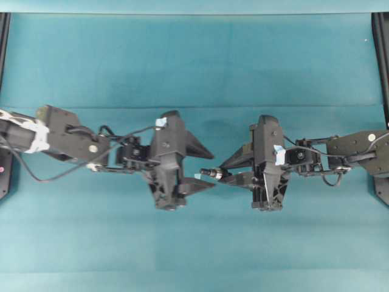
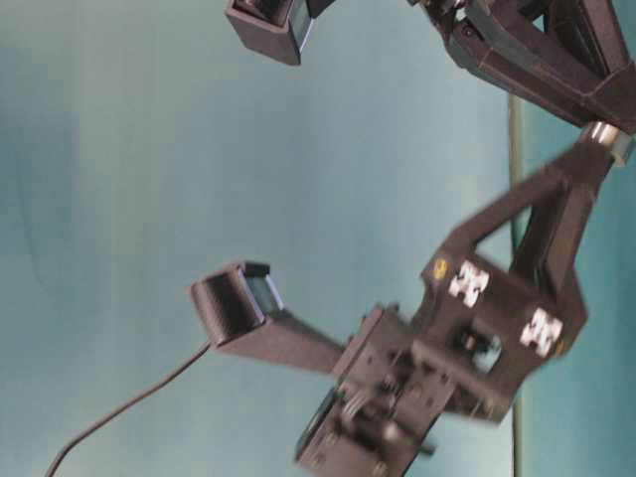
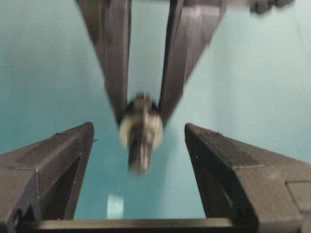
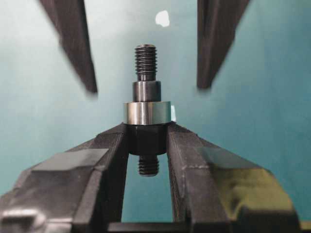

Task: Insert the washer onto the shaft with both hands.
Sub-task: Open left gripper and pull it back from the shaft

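My right gripper (image 4: 147,127) is shut on the thick dark middle of the shaft (image 4: 146,90). The shaft's threaded end points away from the camera. The silvery washer (image 4: 147,112) sits round the shaft, just past the fingertips. My left gripper (image 3: 138,127) is open, its two black fingers (image 4: 73,46) standing wide on either side of the shaft's free end without touching it. In the left wrist view the shaft (image 3: 140,153) and washer (image 3: 124,132) look blurred. From overhead, both grippers meet at mid-table, left gripper (image 1: 213,168) facing right gripper (image 1: 220,172), with the shaft (image 1: 210,173) between them.
The teal table surface (image 1: 194,67) lies below both arms. A small pale tape square (image 4: 162,18) lies on it under the grippers. Black frame posts (image 1: 382,48) stand at the table's left and right edges. The table-level view is mostly sharp and shows arm parts and, at its right edge, the silvery washer.
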Available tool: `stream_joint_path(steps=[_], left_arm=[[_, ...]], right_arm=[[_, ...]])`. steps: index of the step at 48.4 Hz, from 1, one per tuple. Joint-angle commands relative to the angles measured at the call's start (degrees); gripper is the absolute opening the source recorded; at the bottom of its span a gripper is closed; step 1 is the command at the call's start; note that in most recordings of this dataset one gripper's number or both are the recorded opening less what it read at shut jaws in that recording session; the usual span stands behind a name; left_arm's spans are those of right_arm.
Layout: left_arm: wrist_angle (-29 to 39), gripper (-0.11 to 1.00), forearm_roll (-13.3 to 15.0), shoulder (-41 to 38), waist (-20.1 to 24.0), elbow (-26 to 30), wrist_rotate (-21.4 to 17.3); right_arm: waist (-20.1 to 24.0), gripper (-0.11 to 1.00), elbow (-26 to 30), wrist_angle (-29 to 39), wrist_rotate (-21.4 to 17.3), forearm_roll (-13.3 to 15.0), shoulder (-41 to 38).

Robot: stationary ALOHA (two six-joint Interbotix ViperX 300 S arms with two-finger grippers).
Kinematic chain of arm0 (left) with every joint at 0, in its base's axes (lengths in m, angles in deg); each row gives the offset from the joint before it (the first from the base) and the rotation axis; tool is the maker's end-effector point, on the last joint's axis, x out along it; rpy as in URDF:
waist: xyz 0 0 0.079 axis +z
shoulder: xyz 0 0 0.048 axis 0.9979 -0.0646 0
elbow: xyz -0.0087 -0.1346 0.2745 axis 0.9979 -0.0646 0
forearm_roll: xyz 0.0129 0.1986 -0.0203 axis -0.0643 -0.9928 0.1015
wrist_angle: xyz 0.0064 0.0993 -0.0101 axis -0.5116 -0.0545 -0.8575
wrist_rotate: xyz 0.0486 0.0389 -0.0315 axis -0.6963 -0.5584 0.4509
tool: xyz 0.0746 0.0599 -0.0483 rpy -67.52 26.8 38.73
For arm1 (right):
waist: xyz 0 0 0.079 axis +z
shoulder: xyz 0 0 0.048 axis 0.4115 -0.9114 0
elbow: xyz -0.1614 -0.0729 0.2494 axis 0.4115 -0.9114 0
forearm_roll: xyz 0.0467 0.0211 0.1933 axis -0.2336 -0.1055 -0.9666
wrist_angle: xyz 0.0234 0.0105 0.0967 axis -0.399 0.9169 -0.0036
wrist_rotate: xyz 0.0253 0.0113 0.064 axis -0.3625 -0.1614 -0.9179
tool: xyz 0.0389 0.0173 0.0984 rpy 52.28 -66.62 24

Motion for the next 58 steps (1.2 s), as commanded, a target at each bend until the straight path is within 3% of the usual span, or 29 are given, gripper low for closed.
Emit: stream_joint_path(steps=[1,20,58], left_arm=[[1.49,0.8,-0.18,3.16,0.0,-0.7,-0.26],[2.29,0.8,-0.18,9.93,0.0,-7.56,-0.35],[2.55,0.79,-0.18,11.07,0.18,-8.96,-0.44]], right_arm=[[0.09,-0.01,0.88,-0.35,-0.18,0.09,0.62],[0.09,-0.01,0.88,-0.35,-0.18,0.09,0.62],[0.09,-0.01,0.88,-0.35,-0.18,0.09,0.62]])
